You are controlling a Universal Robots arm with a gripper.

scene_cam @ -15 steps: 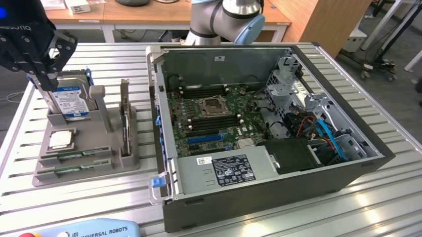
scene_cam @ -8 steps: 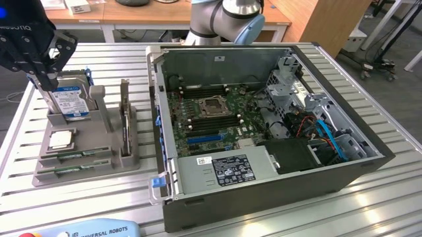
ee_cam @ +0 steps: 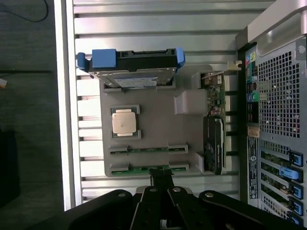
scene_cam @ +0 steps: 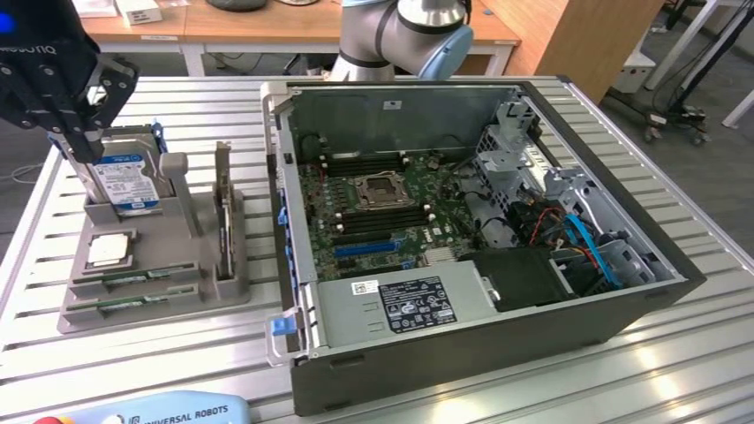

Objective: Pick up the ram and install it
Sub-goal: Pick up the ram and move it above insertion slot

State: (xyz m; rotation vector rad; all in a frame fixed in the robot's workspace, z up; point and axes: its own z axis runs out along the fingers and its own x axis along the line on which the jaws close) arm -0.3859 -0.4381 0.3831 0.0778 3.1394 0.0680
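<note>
Grey plastic tray (ee_cam: 158, 129) holds blue-labelled silver hard drive (ee_cam: 130, 76), square silver processor (ee_cam: 125, 121), two thin green ram sticks (ee_cam: 146, 149) — black gripper (ee_cam: 162, 176), fingers pressed together, empty, above it.

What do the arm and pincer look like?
The arm has rounded silver-grey joints with a light-blue cap. The pincer is matte black: a boxy body with white lettering and linked bars tapering to narrow tips.

The exterior camera sits high off a tabletop (scene_cam: 695, 353) corner, angled down into the open computer case (scene_cam: 471, 203), with the parts holder (scene_cam: 224, 287) at lower left. The wrist camera looks straight down, close, past the pincer (ee_cam: 162, 176). Both views share the parts holder and the case's edge.
</note>
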